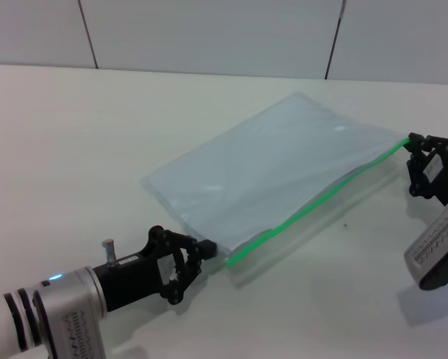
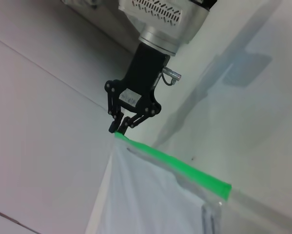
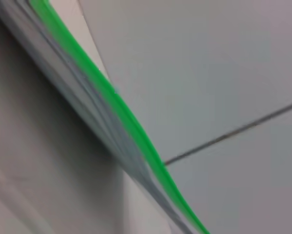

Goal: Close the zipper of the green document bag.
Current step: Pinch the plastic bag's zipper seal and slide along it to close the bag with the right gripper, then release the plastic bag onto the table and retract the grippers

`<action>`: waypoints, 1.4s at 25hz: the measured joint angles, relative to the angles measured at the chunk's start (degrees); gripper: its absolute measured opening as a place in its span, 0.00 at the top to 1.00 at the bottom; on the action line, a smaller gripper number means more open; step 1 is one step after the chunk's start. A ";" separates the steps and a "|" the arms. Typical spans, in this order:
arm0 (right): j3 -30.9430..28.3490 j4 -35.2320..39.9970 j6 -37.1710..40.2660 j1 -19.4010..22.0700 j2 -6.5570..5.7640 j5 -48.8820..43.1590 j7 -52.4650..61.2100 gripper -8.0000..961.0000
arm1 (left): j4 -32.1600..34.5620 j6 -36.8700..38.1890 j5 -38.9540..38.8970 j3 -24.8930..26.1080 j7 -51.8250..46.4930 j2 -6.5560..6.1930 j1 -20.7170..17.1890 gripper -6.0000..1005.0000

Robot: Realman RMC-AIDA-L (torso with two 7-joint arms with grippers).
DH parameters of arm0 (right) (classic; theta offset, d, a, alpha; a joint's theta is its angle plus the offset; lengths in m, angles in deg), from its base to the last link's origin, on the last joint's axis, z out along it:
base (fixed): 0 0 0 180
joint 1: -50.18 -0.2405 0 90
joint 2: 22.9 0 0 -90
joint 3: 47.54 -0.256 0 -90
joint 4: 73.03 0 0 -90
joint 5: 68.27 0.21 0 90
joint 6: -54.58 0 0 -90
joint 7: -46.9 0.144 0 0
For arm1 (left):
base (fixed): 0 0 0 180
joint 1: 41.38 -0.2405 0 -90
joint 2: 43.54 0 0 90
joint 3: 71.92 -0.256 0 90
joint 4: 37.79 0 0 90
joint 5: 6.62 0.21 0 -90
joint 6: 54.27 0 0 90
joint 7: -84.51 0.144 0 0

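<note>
The green document bag (image 1: 276,164) lies flat and slanted on the white table. Its zipper (image 1: 313,206) runs as a bright green strip along the edge nearest me. My left gripper (image 1: 207,249) is shut on the bag's near left corner, at the strip's lower end. My right gripper (image 1: 413,142) is shut on the strip's far right end, which is lifted slightly. The left wrist view shows that right gripper (image 2: 118,129) pinching the tip of the zipper (image 2: 175,165) above the bag (image 2: 146,200). The right wrist view shows the zipper (image 3: 121,109) very close. I cannot make out the slider.
The white table (image 1: 74,149) stretches wide on the left and in front of the bag. A pale panelled wall (image 1: 209,30) with dark seams rises behind the table's far edge.
</note>
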 joint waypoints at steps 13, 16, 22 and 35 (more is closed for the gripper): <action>-0.91 -4.06 18.49 3.10 0.27 28.61 4.43 0.77 | -0.39 8.17 -22.21 5.23 -2.16 -0.20 -1.55 0.85; -0.47 -5.55 23.14 4.05 0.20 29.02 11.43 0.64 | -0.41 12.38 -30.71 5.33 -6.86 -0.29 -1.66 0.74; 5.38 -5.56 34.75 7.02 0.01 20.45 38.00 0.40 | -0.51 20.12 -38.63 5.36 -18.04 -0.57 -2.34 0.51; 9.63 -0.52 42.28 8.87 -0.11 11.42 56.23 0.08 | -3.43 25.60 -45.61 5.34 -30.82 -0.34 -2.43 0.49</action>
